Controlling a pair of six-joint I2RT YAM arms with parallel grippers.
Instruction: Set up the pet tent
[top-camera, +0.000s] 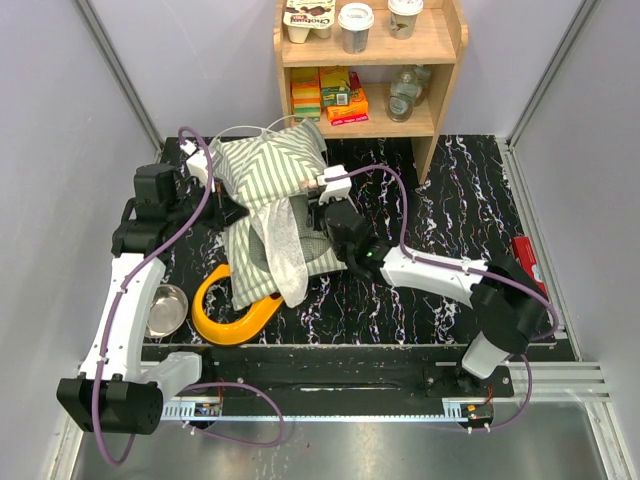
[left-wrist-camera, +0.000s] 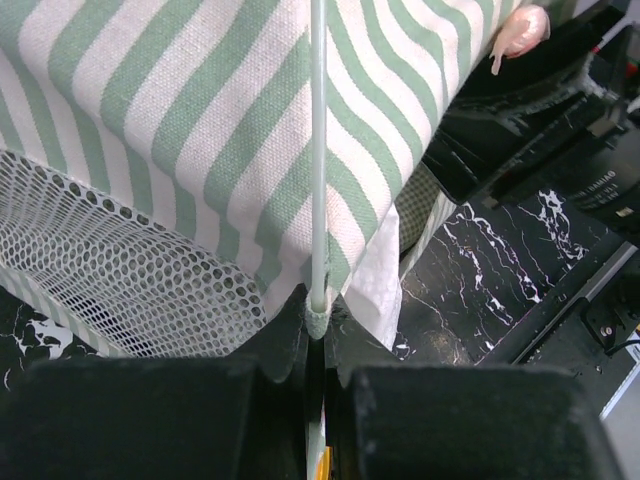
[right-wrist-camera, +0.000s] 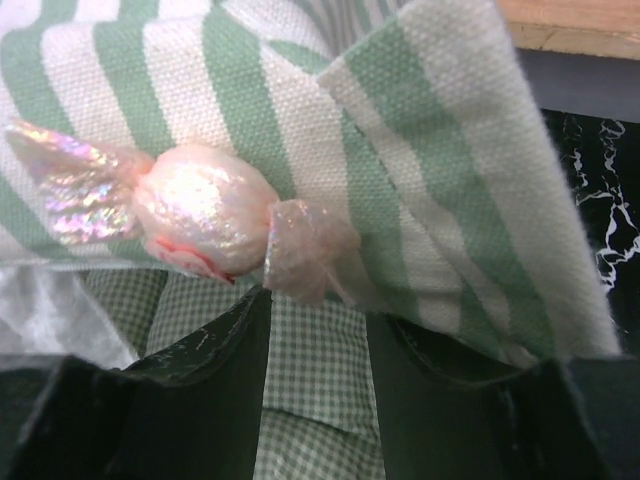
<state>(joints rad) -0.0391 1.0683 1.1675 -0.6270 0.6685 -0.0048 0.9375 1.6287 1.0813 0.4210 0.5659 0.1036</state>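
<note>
While the pet tent (top-camera: 275, 175) is slumped in a striped heap on the back half of the desk (top-camera: 450, 200), between the two arms, a thin white pole (left-wrist-camera: 318, 150) of it is clenched at its fabric-capped end by the left tool (left-wrist-camera: 318, 335), with striped cloth and white mesh rising just beyond. At the tent's right side the right tool (right-wrist-camera: 318, 330) is seen released, jaws apart, pointed at checked cloth (right-wrist-camera: 315, 400) under a striped flap, a pink foil-wrapped sweet shape (right-wrist-camera: 205, 222) lying just past its fingertips.
</note>
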